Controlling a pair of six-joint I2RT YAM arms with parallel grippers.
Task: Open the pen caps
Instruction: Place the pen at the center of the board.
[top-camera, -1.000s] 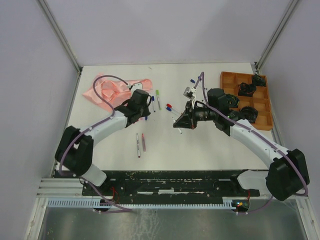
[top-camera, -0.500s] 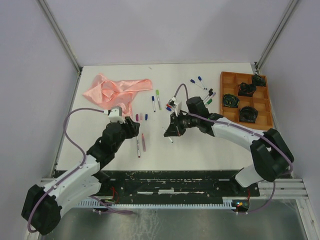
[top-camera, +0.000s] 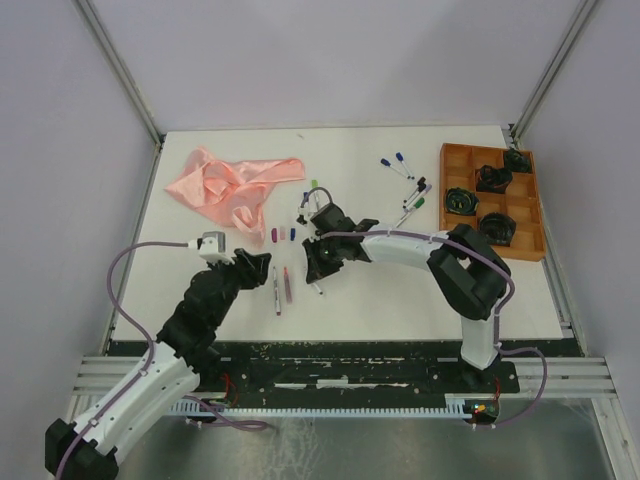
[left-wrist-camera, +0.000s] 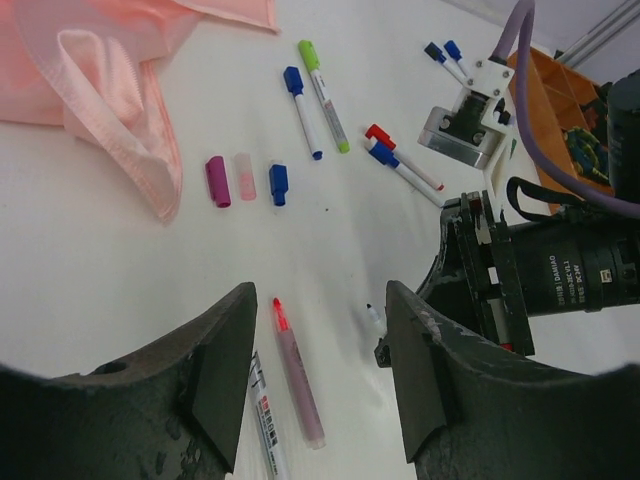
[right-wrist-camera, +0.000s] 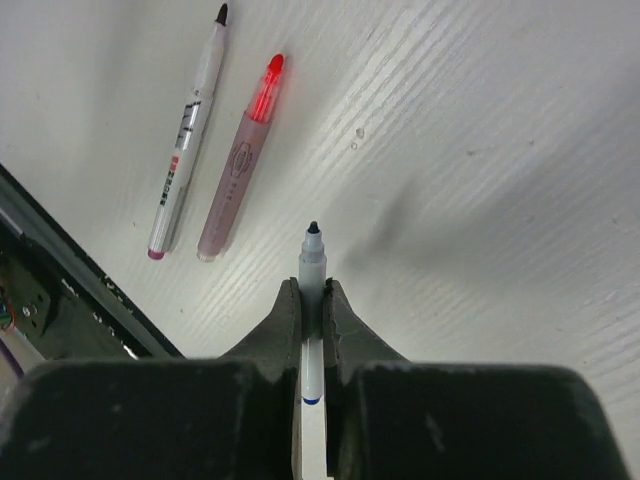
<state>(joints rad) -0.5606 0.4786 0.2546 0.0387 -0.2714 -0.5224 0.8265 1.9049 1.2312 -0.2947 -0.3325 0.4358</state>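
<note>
Pen (right-wrist-camera: 312, 265) rear hidden btwn R jaws; pink cloth (left-wrist-camera: 100, 90) cut off top-left.

A robotics lab test cell: a white table (top-camera: 420, 300) boxed in by plain pale panels (top-camera: 60, 150) on metal framing (top-camera: 121, 72), with cabled robot arms (top-camera: 200, 310) bolted to an aluminium rail (top-camera: 110, 378).

White-and-black arms (top-camera: 400, 243), purple cables (left-wrist-camera: 517, 35)

Uncapped pen (right-wrist-camera: 312, 275) in right pincer (right-wrist-camera: 311, 300)
</note>
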